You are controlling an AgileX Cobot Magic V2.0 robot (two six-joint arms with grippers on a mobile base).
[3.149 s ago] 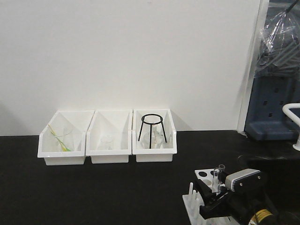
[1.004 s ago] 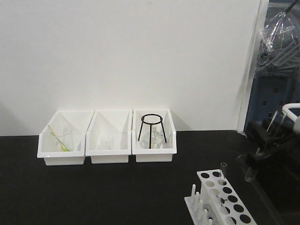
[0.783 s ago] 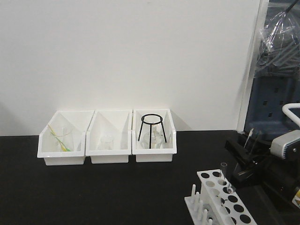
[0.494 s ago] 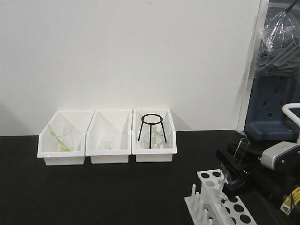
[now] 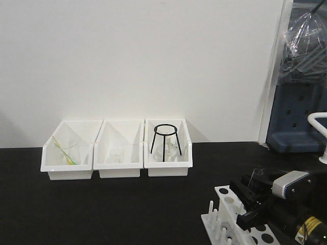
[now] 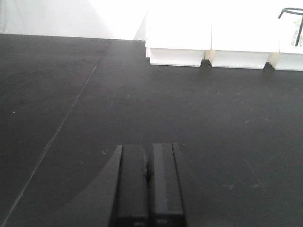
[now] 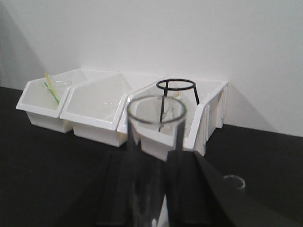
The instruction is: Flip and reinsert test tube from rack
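The white rack [image 5: 223, 204] stands at the table's front right, its pegs on the left side and its holed top plate partly covered by my right arm. Over the rack's far end hangs my right gripper [image 5: 249, 198], shut on a clear test tube [image 7: 154, 142]. In the right wrist view the tube sits between the two dark fingers [image 7: 191, 189], open mouth pointing up and away toward the bins. My left gripper [image 6: 148, 152] is shut and holds nothing, low over bare black tabletop.
Three white open-front bins [image 5: 117, 162] line the back wall; the right one holds a black tripod ring [image 5: 166, 140]. A small glass rim [image 7: 233, 181] shows right of my right fingers. Blue equipment [image 5: 299, 117] stands past the table's right edge.
My right gripper came from the right edge down and leftward to the rack, carrying the test tube. The tube that stood in the rack's far corner is now hidden behind the gripper.
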